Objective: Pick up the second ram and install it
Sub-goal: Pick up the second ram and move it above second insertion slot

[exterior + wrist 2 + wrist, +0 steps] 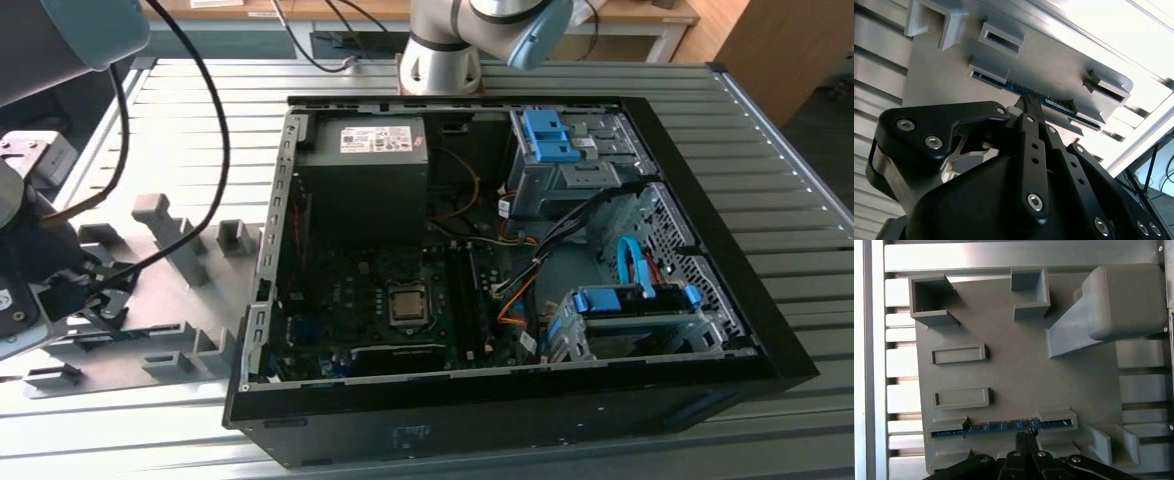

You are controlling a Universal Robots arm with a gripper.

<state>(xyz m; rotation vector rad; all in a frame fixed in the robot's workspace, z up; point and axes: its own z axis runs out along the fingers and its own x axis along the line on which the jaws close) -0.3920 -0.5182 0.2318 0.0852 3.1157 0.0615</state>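
The second ram is a thin blue-green stick standing on edge between two grey holder blocks of the grey tray. In the second wrist view the ram shows as a dark blue strip between the same blocks. My gripper hangs right at the middle of the stick's long edge, its black fingertips pressed together with no gap. I cannot tell whether they touch the ram. In the exterior view the gripper is over the tray on that view's left.
An open computer case lies beside the tray, with the motherboard, CPU socket and long black slot rails inside. Other grey holder blocks and a tall grey upright rise from the tray. Black cables trail over it.
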